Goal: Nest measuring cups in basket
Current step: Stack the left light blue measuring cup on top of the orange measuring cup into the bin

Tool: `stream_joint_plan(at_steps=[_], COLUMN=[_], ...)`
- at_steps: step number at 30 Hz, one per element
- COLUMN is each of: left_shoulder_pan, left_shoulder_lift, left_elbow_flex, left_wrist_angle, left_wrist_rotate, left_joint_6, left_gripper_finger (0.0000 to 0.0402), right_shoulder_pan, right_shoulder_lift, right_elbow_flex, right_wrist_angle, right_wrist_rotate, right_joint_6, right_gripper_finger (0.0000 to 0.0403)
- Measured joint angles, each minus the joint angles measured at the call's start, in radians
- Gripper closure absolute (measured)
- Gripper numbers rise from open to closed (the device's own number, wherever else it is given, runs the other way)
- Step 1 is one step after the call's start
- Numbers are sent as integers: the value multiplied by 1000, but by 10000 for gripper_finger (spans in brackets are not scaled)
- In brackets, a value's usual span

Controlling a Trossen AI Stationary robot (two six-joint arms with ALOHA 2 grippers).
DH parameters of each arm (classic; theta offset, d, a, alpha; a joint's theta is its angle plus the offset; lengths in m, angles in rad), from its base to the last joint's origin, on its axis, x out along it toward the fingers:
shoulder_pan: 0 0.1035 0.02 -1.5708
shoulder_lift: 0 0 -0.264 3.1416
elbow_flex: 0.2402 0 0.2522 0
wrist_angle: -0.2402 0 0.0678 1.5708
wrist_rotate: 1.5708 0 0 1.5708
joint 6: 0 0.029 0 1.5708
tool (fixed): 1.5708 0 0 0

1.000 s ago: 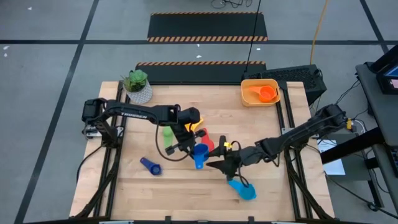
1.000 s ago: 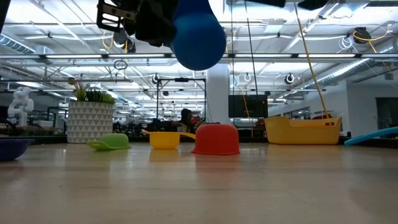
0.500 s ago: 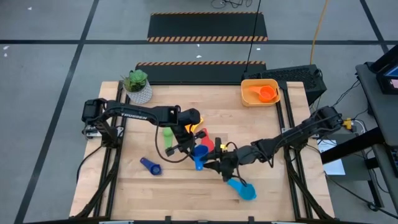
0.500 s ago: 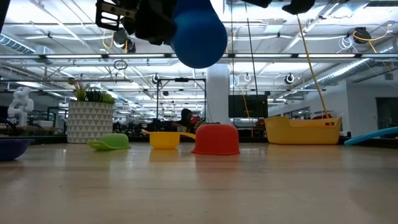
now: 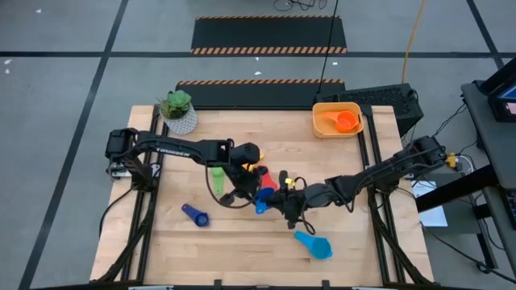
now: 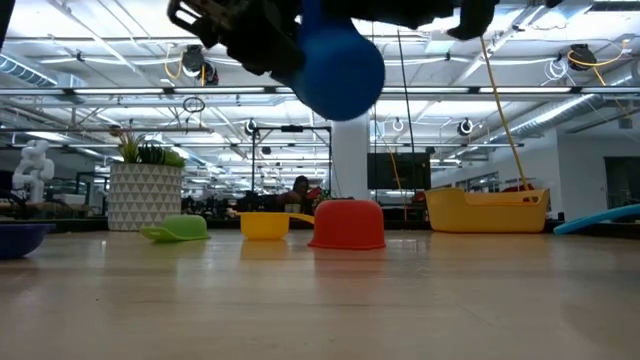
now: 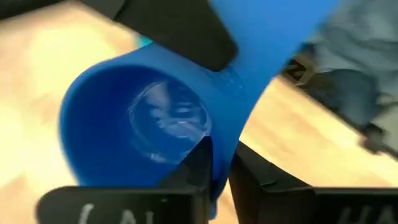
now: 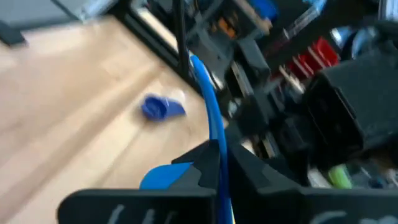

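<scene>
A blue measuring cup [image 5: 262, 202] hangs in mid-air over the middle of the table, high in the low view [image 6: 340, 75]. My left gripper [image 5: 247, 196] is shut on its bowl and my right gripper [image 5: 279, 202] is shut on its handle. The green cup [image 5: 216, 173], yellow cup [image 5: 256, 168] and red cup [image 5: 269, 184] rest on the table just beyond; the red one [image 6: 348, 224] stands mouth down. The dark blue cup [image 5: 194, 215] and the light blue cup [image 5: 314, 245] lie nearer the front edge. An orange cup [image 5: 347, 122] sits in the basket [image 5: 322, 129] at the far right. My left gripper [image 7: 217, 163] has one finger inside the blue cup's bowl and one outside, on the wall [image 7: 219, 138] beside the handle's root. It slants down from the table's left. The cup is lifted clear and tilted. My right gripper [image 8: 221, 155] pinches the blue cup's flat handle [image 8: 213, 118] between its two fingers. It comes about level from the table's right, with the fingers across the handle.
A white pot with a green plant [image 5: 178, 112] stands at the far left corner. Bare wood lies along the front edge between the dark blue and light blue cups, and on the right between my right arm and the basket.
My right gripper has shut on the blue cup's handle. My left gripper has rolled at the wrist, and the cup it holds has tipped and shifted a little toward the right gripper, staying clear of the table.
</scene>
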Motion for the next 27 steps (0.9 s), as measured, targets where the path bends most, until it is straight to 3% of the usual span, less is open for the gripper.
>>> stream_joint_plan(at_steps=[5, 10, 12, 15, 20, 27], left_shoulder_pan=[-11, -23, -22, -23, -49, -89], left_shoulder_lift=[-23, -59, -83, -117, -143, -126], left_elbow_flex=[2, -1, 3, 1, 2, 1], left_wrist_angle=[3, 28, 45, 20, 83, 234], left_wrist_rotate=[-206, -520, -606, -658, -661, -813], left_joint_6=[-78, -159, -179, -217, -237, -214], left_gripper_finger=[287, 220, 201, 184, 185, 192], right_shoulder_pan=[0, 1, 1, 1, -14, -69], right_shoulder_lift=[-85, -153, -170, -193, -204, -202], right_elbow_flex=[0, 0, 2, 1, 2, 1], right_wrist_angle=[-158, -281, -342, -430, -531, -587], right_wrist_rotate=[77, 94, 160, 263, 412, 447], right_joint_6=[89, 173, 211, 260, 344, 435], right_gripper_finger=[401, 402, 402, 402, 402, 403])
